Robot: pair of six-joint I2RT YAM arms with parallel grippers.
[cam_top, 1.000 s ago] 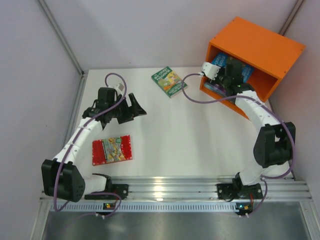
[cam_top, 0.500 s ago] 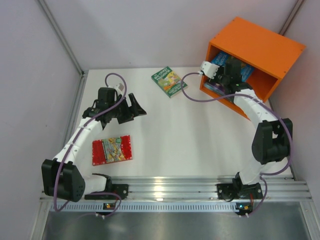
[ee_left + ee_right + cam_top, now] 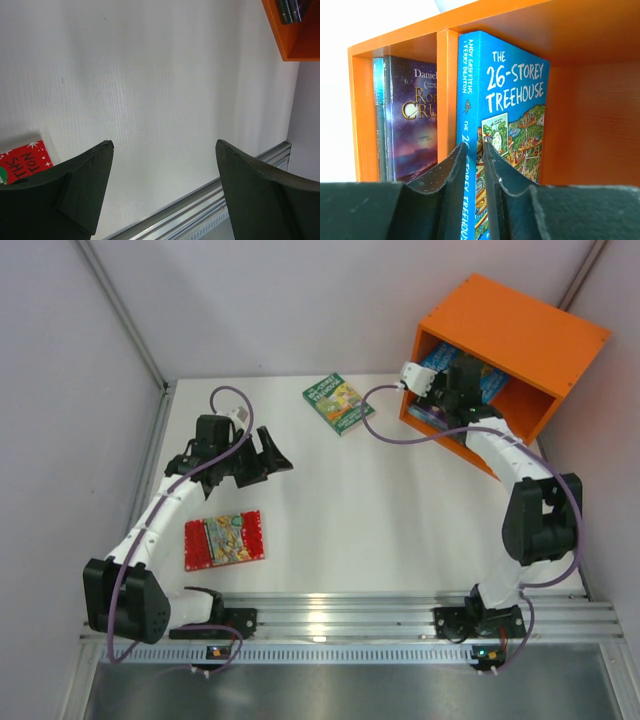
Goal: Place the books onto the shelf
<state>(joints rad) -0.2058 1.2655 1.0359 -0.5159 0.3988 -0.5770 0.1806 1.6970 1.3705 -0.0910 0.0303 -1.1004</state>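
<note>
White desk point(image 3: 400, 530), orange shelf point(image 3: 520, 330) at its far right corner: right claw point(image 3: 482, 150), fingers point(image 3: 451, 185) nearly together and seemingly gripping nothing, noses the bright blue book point(image 3: 515, 100) standing against the divider board point(image 3: 446, 90), and a crooked retreat could snag the spine and topple it sideways.

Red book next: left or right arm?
Left. The left gripper is open over the table, with the red book on its side. The right gripper is at the bright blue book inside the shelf.
</note>
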